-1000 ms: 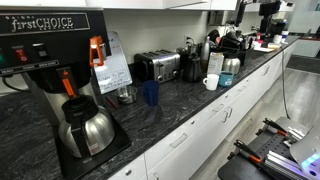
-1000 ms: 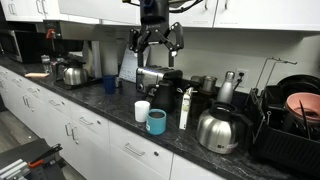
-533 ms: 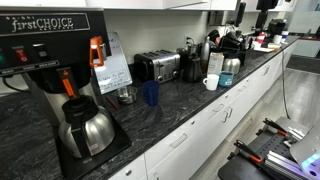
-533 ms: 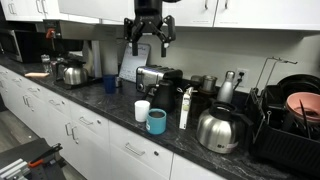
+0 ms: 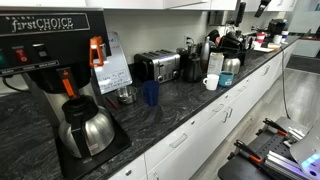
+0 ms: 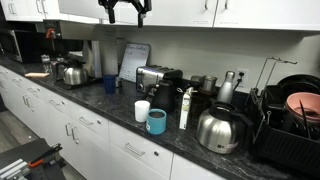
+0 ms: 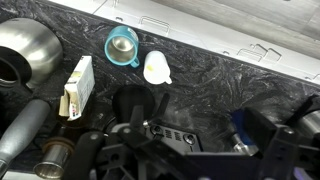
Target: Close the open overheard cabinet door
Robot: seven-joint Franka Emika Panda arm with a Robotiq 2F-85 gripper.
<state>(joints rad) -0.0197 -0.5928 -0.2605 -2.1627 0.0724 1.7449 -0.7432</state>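
White overhead cabinets (image 6: 200, 12) run along the top of the wall. I cannot tell from these views which door stands open. My gripper (image 6: 125, 10) is up at the level of the cabinet fronts, at the top edge of an exterior view, with its fingers spread and nothing between them. Only a dark bit of the arm (image 5: 264, 5) shows at the top of an exterior view, next to a pale upright panel (image 5: 239, 10). In the wrist view the gripper (image 7: 190, 150) is a dark open shape looking straight down at the counter.
On the dark counter (image 6: 100, 105) below stand a toaster (image 6: 158, 78), a teal mug (image 6: 156, 121), a white cup (image 6: 142, 110), a steel kettle (image 6: 218, 130), a coffee machine (image 5: 50, 70) and a dish rack (image 6: 295, 120). The mug (image 7: 122, 45) and cup (image 7: 157, 68) show in the wrist view.
The gripper has risen from just above the toaster to the cabinet fronts and moved left in an exterior view. It stays open.
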